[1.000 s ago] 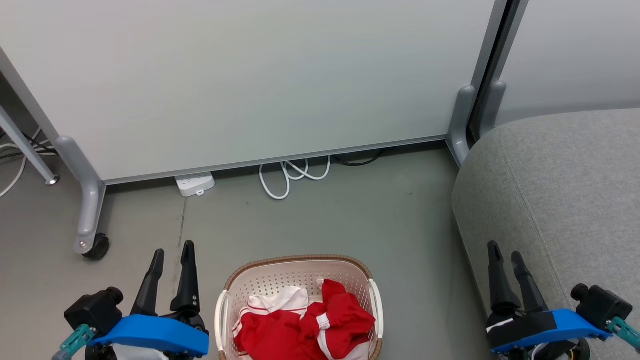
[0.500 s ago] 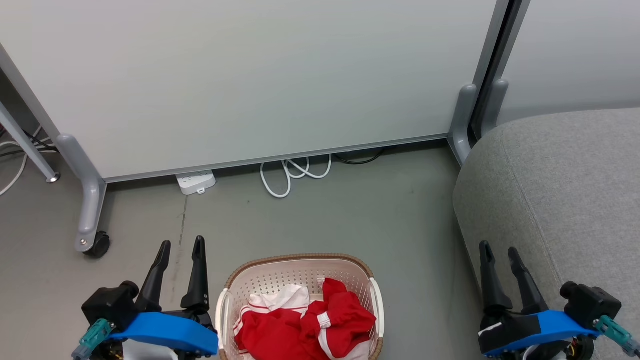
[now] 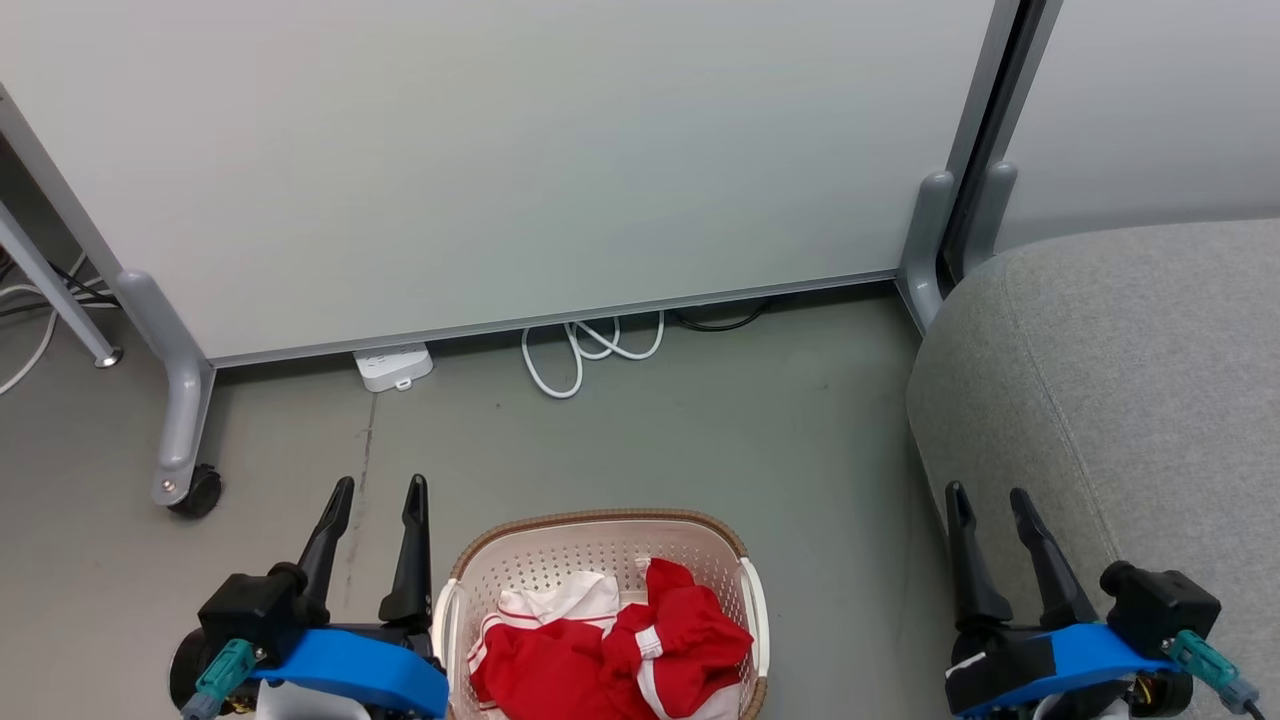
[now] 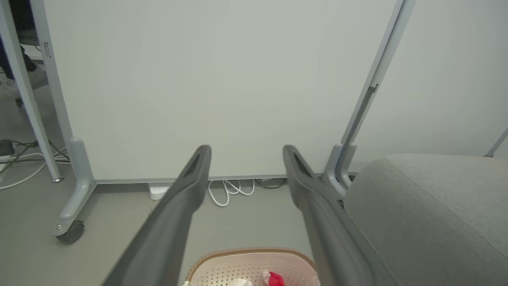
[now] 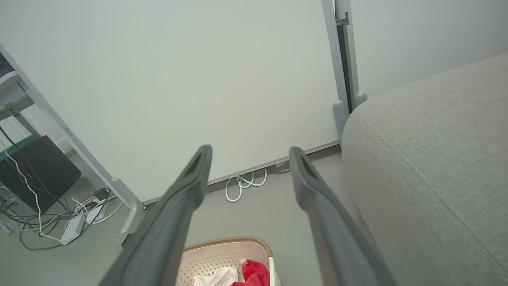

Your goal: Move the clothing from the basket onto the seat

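Red clothing (image 3: 610, 655) with white stripes lies bunched in the cream basket (image 3: 540, 555) on the floor at the bottom centre of the head view. The grey seat (image 3: 1120, 370) fills the right side. My left gripper (image 3: 380, 490) stands open just left of the basket, fingers pointing up. My right gripper (image 3: 990, 495) stands open at the seat's left edge, right of the basket, empty. The left wrist view shows the basket (image 4: 238, 262), a bit of clothing (image 4: 274, 278) and the seat (image 4: 428, 206). The right wrist view shows the basket (image 5: 222, 254), the clothing (image 5: 254, 272) and the seat (image 5: 432, 159).
A pale partition panel (image 3: 500, 150) on grey feet stands behind the basket, with a castor (image 3: 195, 492) at the left. A white power strip (image 3: 393, 365) and looped white cable (image 3: 590, 345) lie at its base. Grey floor (image 3: 700, 440) spreads between basket and panel.
Both grippers have drifted inward toward the basket, the left rightward and the right leftward. The clothing and basket lie as before.
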Available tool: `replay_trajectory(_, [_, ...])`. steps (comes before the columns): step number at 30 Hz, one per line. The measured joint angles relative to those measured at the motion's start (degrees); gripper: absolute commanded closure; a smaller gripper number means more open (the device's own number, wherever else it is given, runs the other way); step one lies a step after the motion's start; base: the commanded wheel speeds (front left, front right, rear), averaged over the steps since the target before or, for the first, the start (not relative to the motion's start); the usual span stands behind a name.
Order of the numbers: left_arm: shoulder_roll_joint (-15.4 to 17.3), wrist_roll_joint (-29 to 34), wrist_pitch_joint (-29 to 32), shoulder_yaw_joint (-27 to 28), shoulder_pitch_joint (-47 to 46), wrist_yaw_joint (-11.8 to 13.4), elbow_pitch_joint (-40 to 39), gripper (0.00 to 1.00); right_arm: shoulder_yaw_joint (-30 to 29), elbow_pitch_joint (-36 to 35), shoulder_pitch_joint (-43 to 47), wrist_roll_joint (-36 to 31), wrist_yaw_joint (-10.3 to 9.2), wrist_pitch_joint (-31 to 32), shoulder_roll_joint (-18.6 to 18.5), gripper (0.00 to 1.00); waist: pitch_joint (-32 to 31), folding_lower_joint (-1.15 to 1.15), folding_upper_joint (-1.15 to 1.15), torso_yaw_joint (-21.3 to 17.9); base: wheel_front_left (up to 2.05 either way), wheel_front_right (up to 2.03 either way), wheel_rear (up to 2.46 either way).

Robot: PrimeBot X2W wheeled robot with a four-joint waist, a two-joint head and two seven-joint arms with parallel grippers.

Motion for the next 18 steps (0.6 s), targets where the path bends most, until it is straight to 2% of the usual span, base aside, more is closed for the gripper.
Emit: replay_trajectory(18, [0.12, 6.24, -2.01, -0.88, -0.13, -0.40, 1.18, 0.00, 0.34, 0.89, -0.24, -7.92, 0.01, -2.08, -0.03, 0.00, -0.06, 0.00, 0.00, 0.19, 0.00, 0.00, 0.00])
